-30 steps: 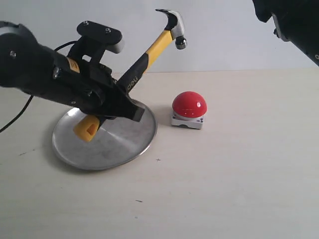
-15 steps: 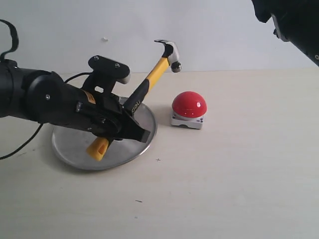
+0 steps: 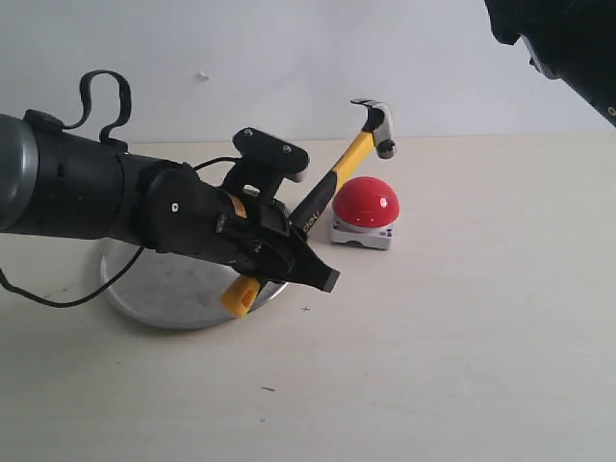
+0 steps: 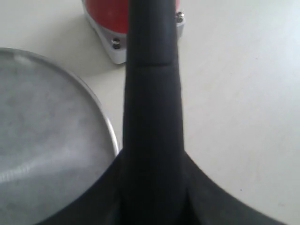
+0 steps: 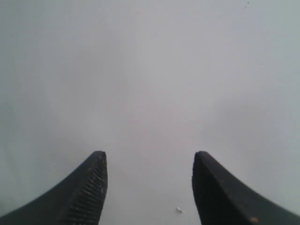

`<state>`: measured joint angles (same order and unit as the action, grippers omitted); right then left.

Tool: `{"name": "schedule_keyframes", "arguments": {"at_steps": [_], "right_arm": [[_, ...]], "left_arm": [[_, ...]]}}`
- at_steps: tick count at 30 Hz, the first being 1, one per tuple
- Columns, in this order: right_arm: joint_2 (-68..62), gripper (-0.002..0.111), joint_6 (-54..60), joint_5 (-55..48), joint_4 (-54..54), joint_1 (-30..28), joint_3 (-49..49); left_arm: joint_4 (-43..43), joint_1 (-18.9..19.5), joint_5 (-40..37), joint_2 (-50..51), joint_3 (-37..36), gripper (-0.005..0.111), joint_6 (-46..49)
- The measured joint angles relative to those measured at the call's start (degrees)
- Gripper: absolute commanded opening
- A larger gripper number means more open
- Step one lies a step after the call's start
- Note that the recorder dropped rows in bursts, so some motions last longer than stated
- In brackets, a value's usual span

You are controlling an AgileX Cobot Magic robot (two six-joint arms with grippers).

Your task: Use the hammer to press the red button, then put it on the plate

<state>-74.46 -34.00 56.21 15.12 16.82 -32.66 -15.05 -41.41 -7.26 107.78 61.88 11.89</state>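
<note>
In the exterior view my left gripper (image 3: 289, 248) is shut on the black part of the hammer (image 3: 351, 154) handle. The hammer slants up to the right, its silver metal head hanging just above the red button (image 3: 366, 204) without touching it. The yellow loop end sticks out below my fingers, over the plate (image 3: 159, 289) rim. In the left wrist view the black hammer handle (image 4: 152, 84) runs up the middle, with the red button (image 4: 105, 11) beyond it and the plate (image 4: 47, 140) beside it. My right gripper (image 5: 149, 187) is open and holds nothing.
My left arm (image 3: 87, 197) covers much of the plate's far side. The right arm (image 3: 568, 43) hangs at the upper right corner, well away from the button. A pale wall stands behind the beige table (image 3: 462, 346).
My left arm has swung right and down with the hammer, carrying the head from above the plate's far edge to just over the red button. The right arm has not moved.
</note>
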Motion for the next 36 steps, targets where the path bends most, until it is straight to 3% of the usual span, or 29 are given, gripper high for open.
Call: {"name": "schedule_keyframes", "arguments": {"at_steps": [36], "right_arm": [[0.0, 0.054, 0.0, 0.1, 0.0, 0.0, 0.0]], "left_arm": [[0.13, 0.01, -1.41, 2.46, 0.2, 0.0, 0.14]]}}
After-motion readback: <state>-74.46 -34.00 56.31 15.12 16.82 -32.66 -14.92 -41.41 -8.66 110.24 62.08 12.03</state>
